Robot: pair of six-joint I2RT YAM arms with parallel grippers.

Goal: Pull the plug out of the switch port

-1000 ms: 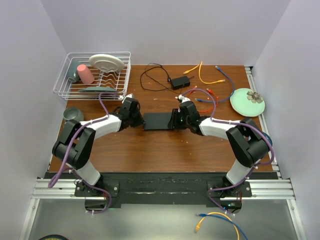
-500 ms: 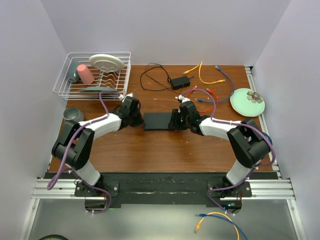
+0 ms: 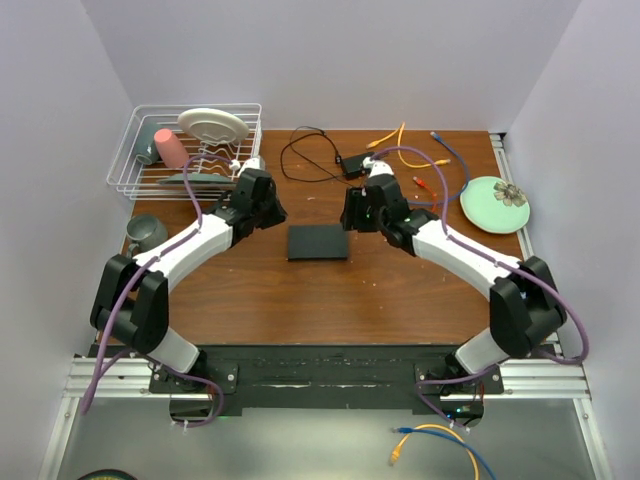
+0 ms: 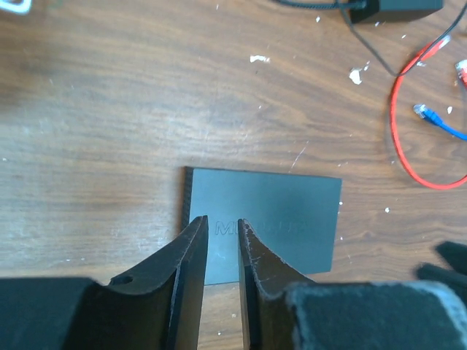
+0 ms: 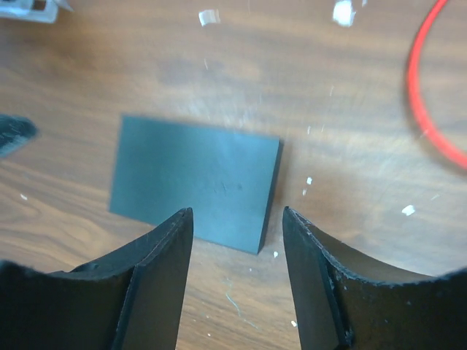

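The flat black box (image 3: 318, 242) with the switch port lies on the wooden table between the two arms; I see no cable in it. Its socket row does not show clearly, and I cannot tell which loose cable end is the plug. My left gripper (image 3: 270, 212) hangs above and beyond the box's left end. In the left wrist view the box (image 4: 277, 211) lies under the left gripper (image 4: 222, 222), whose jaws stand a narrow gap apart with nothing between them. My right gripper (image 3: 351, 214) hovers off the box's far right corner. In the right wrist view, open jaws of the right gripper (image 5: 237, 211) frame the box (image 5: 190, 175).
A wire dish rack (image 3: 122, 160) with a plate and pink cup stands back left, a grey mug (image 3: 145, 232) below it. A small black adapter (image 3: 358, 163) with thin cord, loose orange (image 3: 400, 140), blue (image 3: 455, 160) and red cables (image 4: 398, 138), and a green plate (image 3: 497, 204) lie at the back right.
Both grippers have left the box's two ends, risen and moved toward the far side. Both sets of jaws have widened. The box has stayed in place.
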